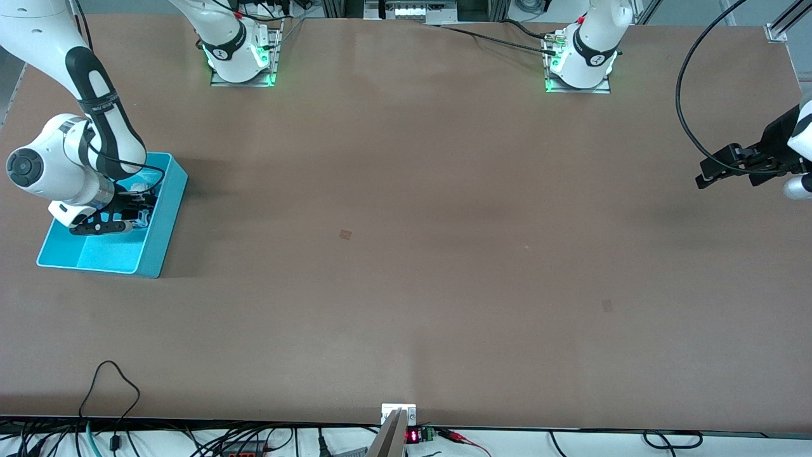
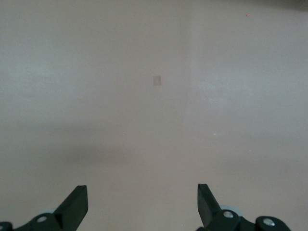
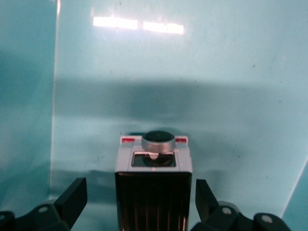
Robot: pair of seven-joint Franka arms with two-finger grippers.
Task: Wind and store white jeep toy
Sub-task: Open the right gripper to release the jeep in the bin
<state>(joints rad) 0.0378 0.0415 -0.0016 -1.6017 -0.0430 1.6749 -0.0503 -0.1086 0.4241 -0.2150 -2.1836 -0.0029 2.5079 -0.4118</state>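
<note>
The white jeep toy [image 3: 154, 187], with its black ribbed roof panel and a spare wheel at one end, rests on the floor of the turquoise bin [image 1: 158, 241]. My right gripper [image 3: 139, 187] is down inside the bin [image 3: 192, 86], open. One finger stands on each side of the jeep, and a gap shows on both sides. In the front view the right gripper [image 1: 141, 211] sits low in the bin and the arm hides most of the toy. My left gripper [image 1: 705, 174] waits open in the air over the left arm's end of the table, with nothing between its fingers [image 2: 142, 188].
The bin stands at the right arm's end of the table. A black cable [image 1: 685, 108] loops above the table beside the left arm. Small marks [image 1: 345, 234] dot the brown tabletop.
</note>
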